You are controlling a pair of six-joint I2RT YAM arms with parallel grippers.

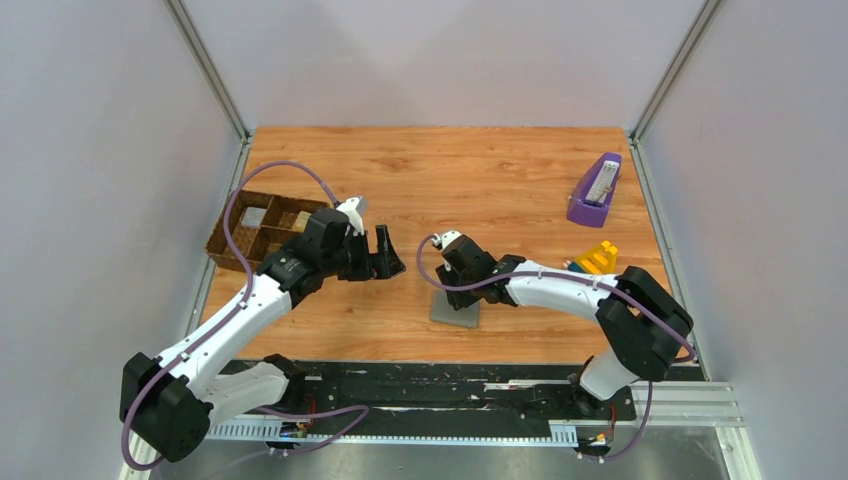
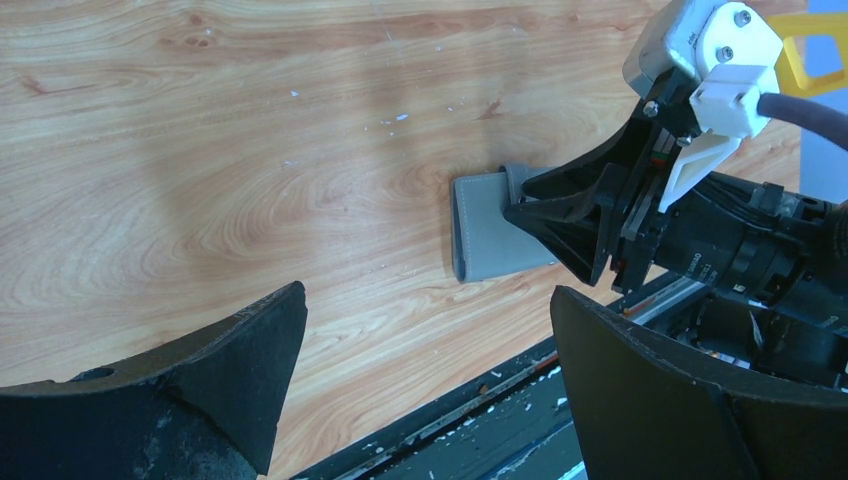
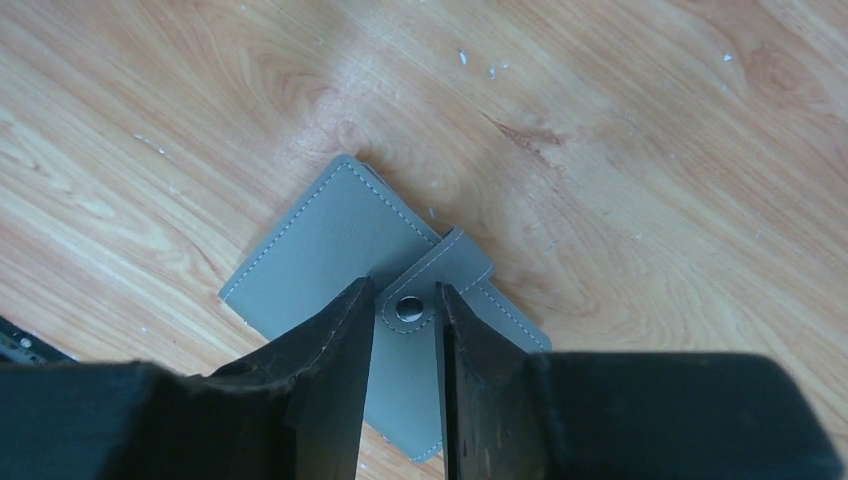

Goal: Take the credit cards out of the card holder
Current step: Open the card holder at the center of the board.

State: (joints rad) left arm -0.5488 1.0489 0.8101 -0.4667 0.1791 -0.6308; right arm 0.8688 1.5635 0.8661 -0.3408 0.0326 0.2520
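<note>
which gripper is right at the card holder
The right gripper: its fingers straddle the snap tab of the card holder. The left gripper hangs wide open off to one side.

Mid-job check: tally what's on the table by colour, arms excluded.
Grey card holder: 1
Brown divided tray: 1
Purple object: 1
Yellow object: 1
Total: 4. What lies in the tray is too small to tell.
</note>
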